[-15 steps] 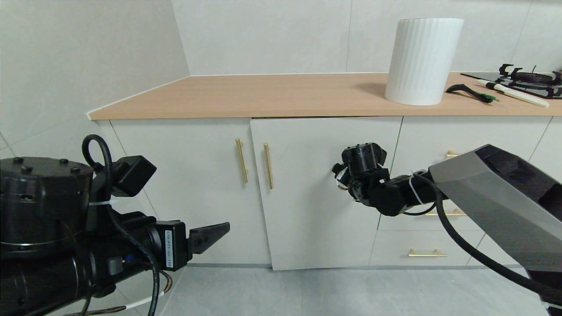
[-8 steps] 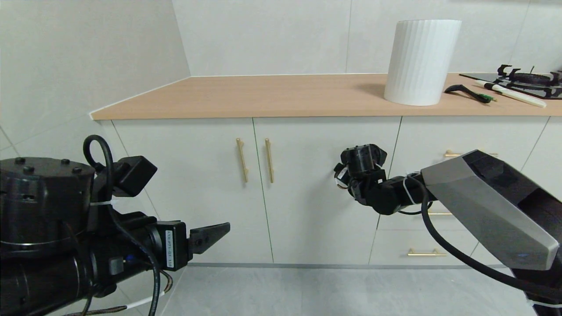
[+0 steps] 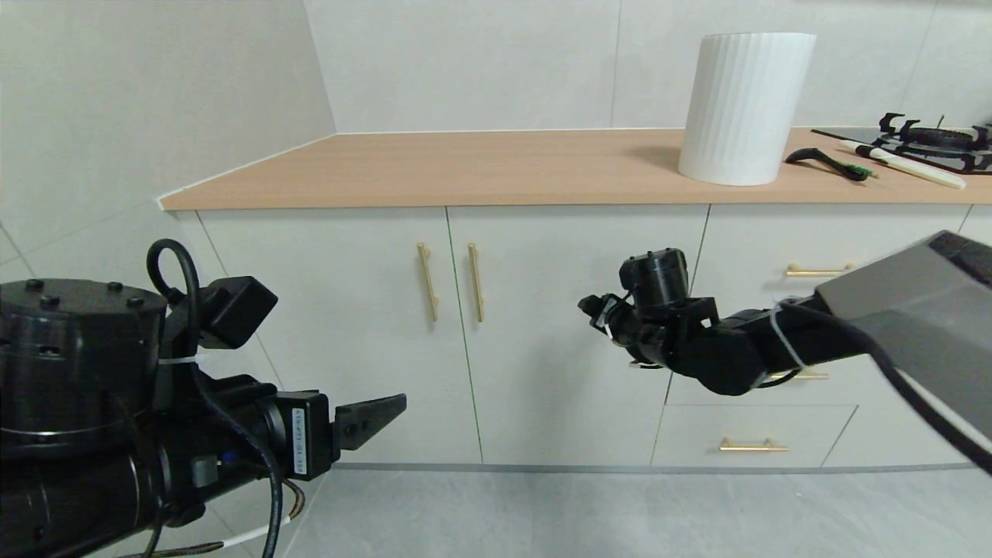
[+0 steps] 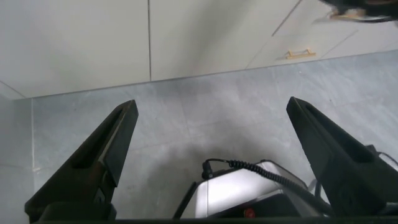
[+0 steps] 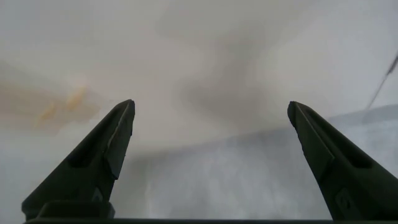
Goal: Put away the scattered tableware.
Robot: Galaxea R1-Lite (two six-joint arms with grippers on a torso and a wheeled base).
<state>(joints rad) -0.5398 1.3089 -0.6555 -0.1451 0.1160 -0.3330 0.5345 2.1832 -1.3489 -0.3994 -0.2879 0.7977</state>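
Observation:
On the wooden counter at the far right lie a black utensil and a long white-handled utensil, next to a tall white ribbed container. My right gripper hovers just in front of the shut cabinet door below the counter. In the right wrist view this gripper is open and points at the pale door face, with nothing between its fingers. My left gripper sits low at the left, away from the cabinets. In the left wrist view it is open over the grey floor.
Two gold door handles stand side by side left of the right gripper. Drawers with gold handles lie behind the right arm. A black gas hob is at the counter's far right. A tiled wall closes the left side.
The cabinet door that stood ajar a second ago is now shut flush. My right arm has risen and its wrist has turned, with the gripper drawn slightly off the door. The left arm is unmoved.

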